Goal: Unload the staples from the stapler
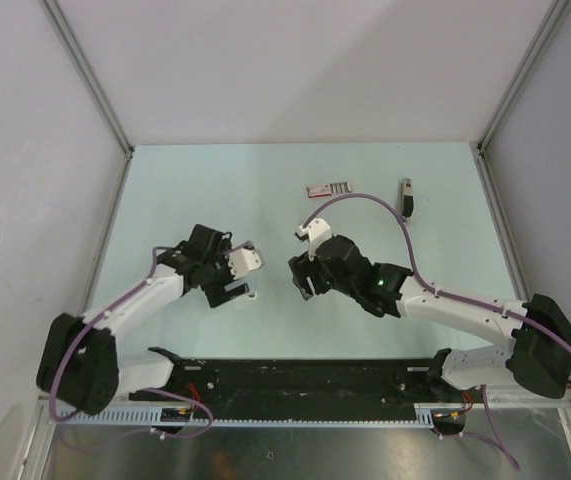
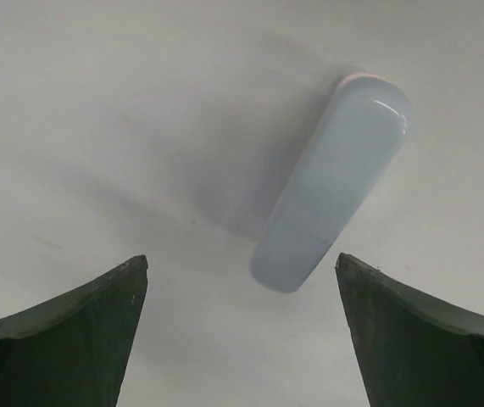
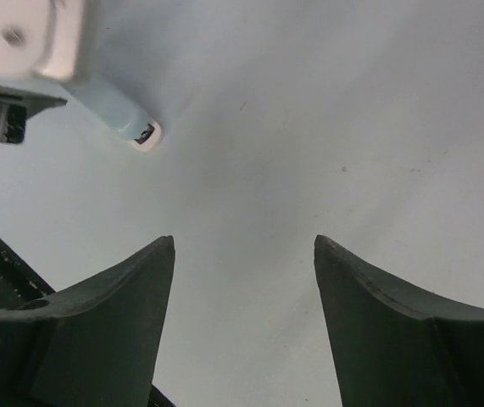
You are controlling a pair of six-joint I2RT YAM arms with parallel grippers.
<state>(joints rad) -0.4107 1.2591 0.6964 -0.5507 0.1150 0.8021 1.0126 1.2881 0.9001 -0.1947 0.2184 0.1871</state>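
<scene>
Near the stapler [image 2: 335, 178], left gripper [image 2: 242, 259] and right gripper [image 3: 244, 240] gape wide, empty. A skewed pinch would probably skid it away.

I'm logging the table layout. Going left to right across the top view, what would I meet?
left gripper → right gripper → staple strip → small dark piece

staple strip [image 1: 328, 187] on pale table [image 1: 195, 180]
</scene>
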